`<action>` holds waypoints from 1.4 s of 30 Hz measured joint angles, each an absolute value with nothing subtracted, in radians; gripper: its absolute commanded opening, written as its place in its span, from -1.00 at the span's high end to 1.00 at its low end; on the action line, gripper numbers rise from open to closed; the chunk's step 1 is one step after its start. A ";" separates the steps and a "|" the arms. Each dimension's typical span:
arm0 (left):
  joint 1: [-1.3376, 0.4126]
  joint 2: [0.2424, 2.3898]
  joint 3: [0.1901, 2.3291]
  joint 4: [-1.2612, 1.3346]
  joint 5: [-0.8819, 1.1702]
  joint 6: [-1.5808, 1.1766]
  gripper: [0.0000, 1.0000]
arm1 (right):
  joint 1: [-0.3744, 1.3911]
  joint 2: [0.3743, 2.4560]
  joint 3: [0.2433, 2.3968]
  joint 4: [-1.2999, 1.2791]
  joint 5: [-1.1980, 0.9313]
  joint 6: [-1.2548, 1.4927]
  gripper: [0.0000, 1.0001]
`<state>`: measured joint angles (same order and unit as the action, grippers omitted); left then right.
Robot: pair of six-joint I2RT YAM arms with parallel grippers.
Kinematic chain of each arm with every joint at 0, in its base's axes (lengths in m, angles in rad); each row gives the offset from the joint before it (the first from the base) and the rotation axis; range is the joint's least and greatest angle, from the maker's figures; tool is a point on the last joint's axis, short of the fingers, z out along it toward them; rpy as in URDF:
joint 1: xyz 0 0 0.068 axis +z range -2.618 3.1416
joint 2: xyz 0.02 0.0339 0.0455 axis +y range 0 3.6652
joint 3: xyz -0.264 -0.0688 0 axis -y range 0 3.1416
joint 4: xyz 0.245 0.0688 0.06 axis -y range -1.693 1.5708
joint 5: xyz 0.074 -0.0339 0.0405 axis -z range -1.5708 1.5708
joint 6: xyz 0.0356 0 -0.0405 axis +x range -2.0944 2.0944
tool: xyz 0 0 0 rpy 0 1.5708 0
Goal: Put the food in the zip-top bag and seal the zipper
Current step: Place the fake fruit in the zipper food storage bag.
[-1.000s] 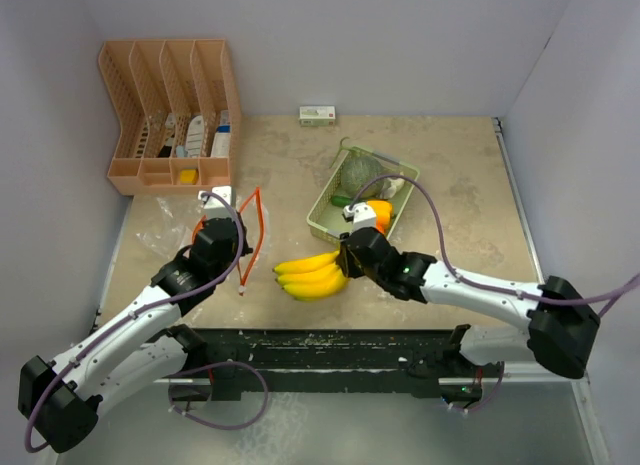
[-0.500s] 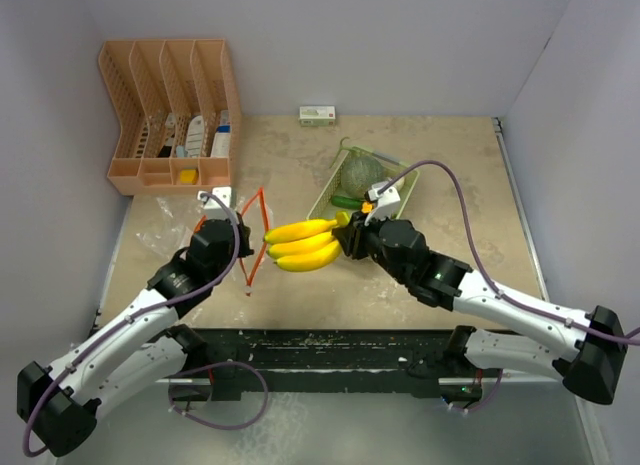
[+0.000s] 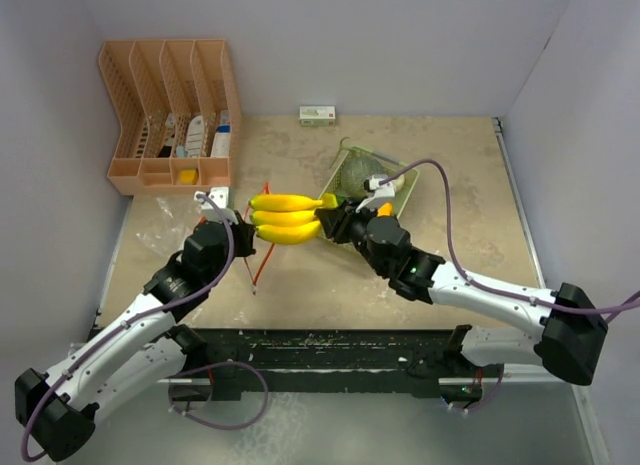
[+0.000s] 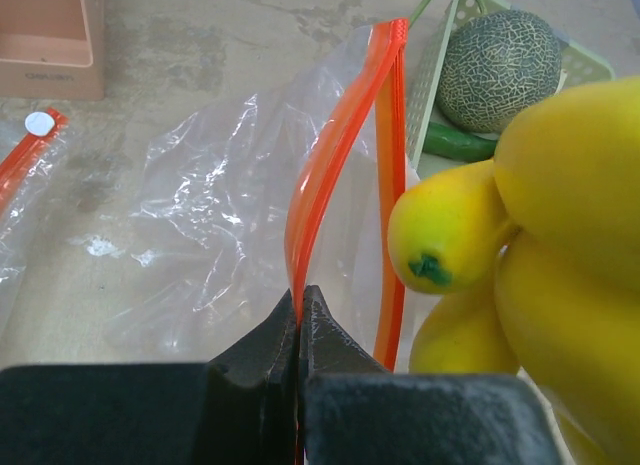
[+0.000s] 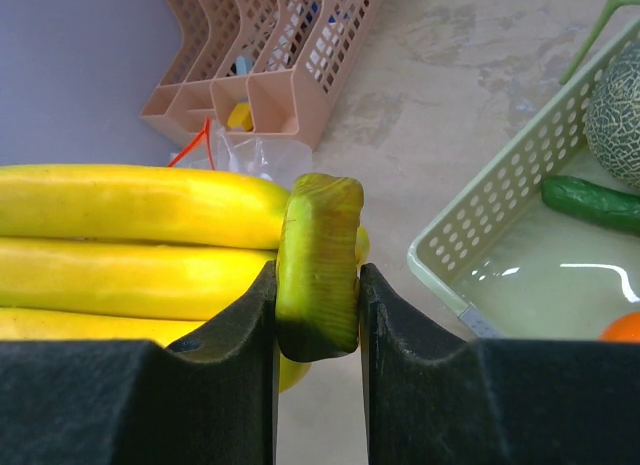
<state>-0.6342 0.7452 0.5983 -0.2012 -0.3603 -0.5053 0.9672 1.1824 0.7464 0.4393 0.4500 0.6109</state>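
Supporting everything is one tan table [image 3: 450, 175]. One peach desk rack [image 3: 165, 105] with four upright slots stands at its far left.

One clear zip-top bag [image 4: 230, 185] lies left of centre, its mouth raised. Two orange zipper strips [image 4: 330, 165] stand side by side at that mouth. One more orange strip with a white slider lies at the left edge of the left wrist view. It cannot be determined whether that strip belongs to the same bag.

One pale green mesh basket [image 5: 500, 205] sits right of centre, toward the far side.

One yellow banana bunch [image 3: 285, 217], at least four bananas counted, hangs level above the table between the basket and the bag. Its tips point left and sit just beside the raised mouth, outside it.

The right gripper [image 5: 318, 285] has both fingers clamped on the bunch's green stem. The left gripper [image 4: 300, 315] is pinched tight on the nearer zipper strip.

The basket contains one netted melon [image 4: 497, 70], one dark green cucumber [image 5: 595, 203] and one orange [image 5: 625, 330].

One small box [image 3: 318, 114] lies at the far edge.
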 measured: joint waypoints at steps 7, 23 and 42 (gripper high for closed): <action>-0.634 0.768 0.572 -0.166 -0.359 -0.529 1.00 | 0.967 1.275 0.752 0.441 0.532 0.695 1.00; -0.626 0.795 0.570 -0.145 -0.383 -0.539 1.00 | 1.026 1.494 0.897 0.274 0.702 0.714 1.00; -0.619 0.819 0.570 -0.173 -0.495 -0.508 1.00 | 1.063 1.560 0.925 0.285 0.735 0.752 1.00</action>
